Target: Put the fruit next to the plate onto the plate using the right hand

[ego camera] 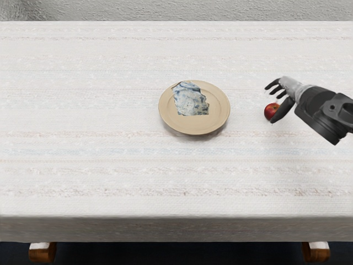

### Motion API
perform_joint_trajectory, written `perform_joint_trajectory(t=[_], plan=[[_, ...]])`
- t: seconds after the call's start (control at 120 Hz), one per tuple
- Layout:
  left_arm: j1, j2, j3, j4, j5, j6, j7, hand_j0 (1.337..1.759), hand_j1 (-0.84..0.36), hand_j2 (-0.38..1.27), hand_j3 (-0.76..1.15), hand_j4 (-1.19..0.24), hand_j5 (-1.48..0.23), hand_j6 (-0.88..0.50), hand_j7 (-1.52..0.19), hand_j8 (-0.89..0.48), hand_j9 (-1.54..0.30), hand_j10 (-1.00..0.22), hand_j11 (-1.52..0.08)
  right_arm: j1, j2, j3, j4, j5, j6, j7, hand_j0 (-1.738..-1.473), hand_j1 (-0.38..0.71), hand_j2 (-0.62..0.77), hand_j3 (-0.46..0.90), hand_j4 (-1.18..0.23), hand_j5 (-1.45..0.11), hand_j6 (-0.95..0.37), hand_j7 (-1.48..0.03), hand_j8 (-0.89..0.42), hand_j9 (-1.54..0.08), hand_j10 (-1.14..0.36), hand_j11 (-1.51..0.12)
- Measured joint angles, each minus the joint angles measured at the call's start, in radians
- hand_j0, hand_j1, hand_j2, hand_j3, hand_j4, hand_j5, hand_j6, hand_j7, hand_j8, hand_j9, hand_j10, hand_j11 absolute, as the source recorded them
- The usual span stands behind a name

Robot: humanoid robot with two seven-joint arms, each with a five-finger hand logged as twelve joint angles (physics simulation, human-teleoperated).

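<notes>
So the fruit [270, 110] is a small red apple, round and kinda glossy, with a paler spot near the top. It's sitting on the worktop [110, 176], not on the plate [220, 107]. It's off to the plate's right, roughly level with its middle, with a clear gap of bare surface between them. A dark finger of the right robot hand [283, 93] crosses the apple's right edge, so that bit is hidden.

The plate is round, tan/beige, lying flat around the middle of the worktop. It has an irregular blue-grey and white patch over its left-centre part, and the rest is plain.
</notes>
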Motion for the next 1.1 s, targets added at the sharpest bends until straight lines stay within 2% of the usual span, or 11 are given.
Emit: perform_joint_trajectory(t=[0.242,0.458,0.817,1.1], plan=[[0.000,0.000,0.000,0.000,0.000,0.000,0.000,1.658,0.34,0.00,0.00,-0.01,-0.01,-0.01,-0.01,-0.01,-0.01,-0.01,-0.01,-0.029,0.064,-0.007,-0.072,-0.041,-0.066,0.000,-1.658,0.06,-0.07,0.00,-0.35,-0.45,-0.35,-0.45,-0.35,-0.45,-0.35,-0.45],[0.000,0.000,0.000,0.000,0.000,0.000,0.000,1.658,0.34,0.00,0.00,-0.01,-0.01,-0.01,-0.01,-0.01,-0.01,-0.01,-0.01,-0.049,0.083,-0.009,-0.099,-0.045,-0.073,0.000,-1.658,0.07,-0.07,0.00,-0.35,-0.46,-0.35,-0.46,-0.35,-0.46,-0.35,-0.46],[0.000,0.000,0.000,0.000,0.000,0.000,0.000,1.658,0.34,0.00,0.00,-0.01,-0.01,-0.01,-0.01,-0.01,-0.01,-0.01,-0.01,-0.055,0.099,-0.023,-0.113,-0.048,-0.118,0.000,-1.658,0.15,-0.08,0.00,-0.42,-0.54,-0.42,-0.54,-0.41,-0.54,-0.42,-0.54],[0.000,0.000,0.000,0.000,0.000,0.000,0.000,1.658,0.34,0.00,0.00,-0.01,-0.01,-0.01,-0.01,-0.01,-0.01,-0.01,-0.01,-0.075,0.157,-0.033,-0.191,-0.049,-0.156,0.000,-1.658,0.16,-0.08,0.00,-0.43,-0.56,-0.43,-0.56,-0.43,-0.56,-0.43,-0.56]])
